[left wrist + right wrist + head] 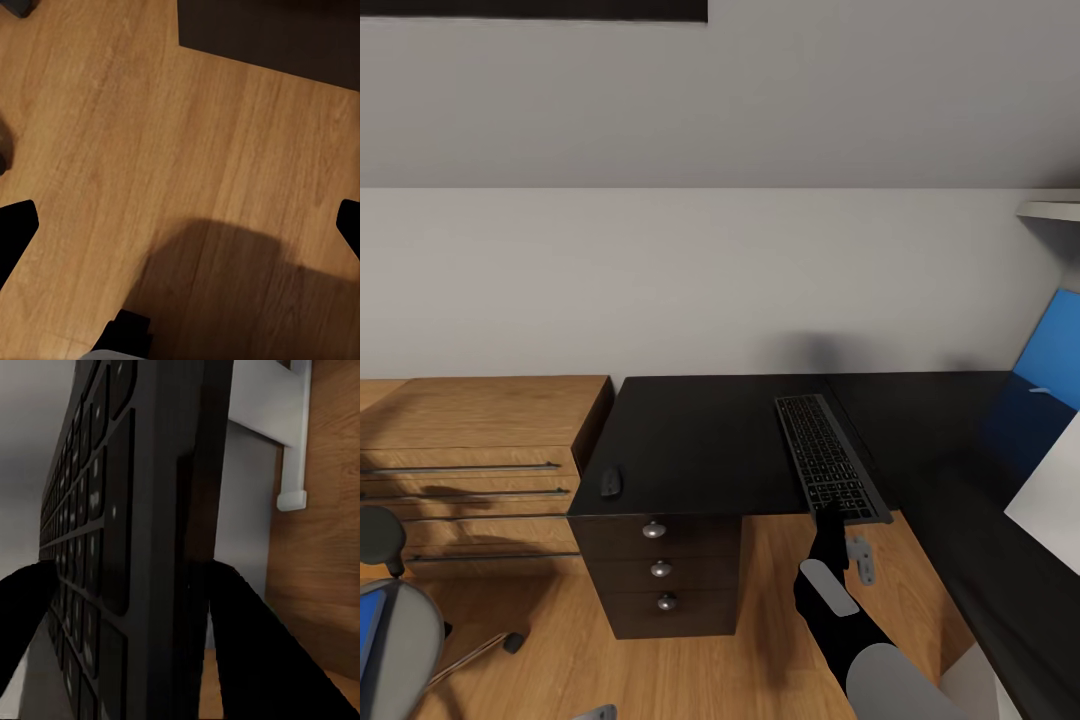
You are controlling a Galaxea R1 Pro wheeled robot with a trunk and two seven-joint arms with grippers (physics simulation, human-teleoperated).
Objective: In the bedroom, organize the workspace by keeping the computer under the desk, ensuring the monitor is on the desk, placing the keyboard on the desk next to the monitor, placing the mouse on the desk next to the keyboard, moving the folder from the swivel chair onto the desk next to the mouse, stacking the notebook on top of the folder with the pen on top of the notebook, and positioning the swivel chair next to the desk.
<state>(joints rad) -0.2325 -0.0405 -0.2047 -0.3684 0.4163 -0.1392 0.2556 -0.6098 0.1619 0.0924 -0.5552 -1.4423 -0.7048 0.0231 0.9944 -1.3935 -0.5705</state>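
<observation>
The keyboard (830, 457) lies lengthwise on the glossy black desk (700, 440), its near end hanging slightly over the front edge at about five o'clock of the desktop. The right gripper (830, 520) clasps that near end, one finger (30, 615) on the keys and the other under the base in the right wrist view. The mouse (611, 481) sits near the desk's front left corner, at nine o'clock from the keyboard and well apart from it. The swivel chair (395, 625) stands at seven o'clock. The left gripper (180, 225) hangs spread wide over the wood floor (187, 150).
</observation>
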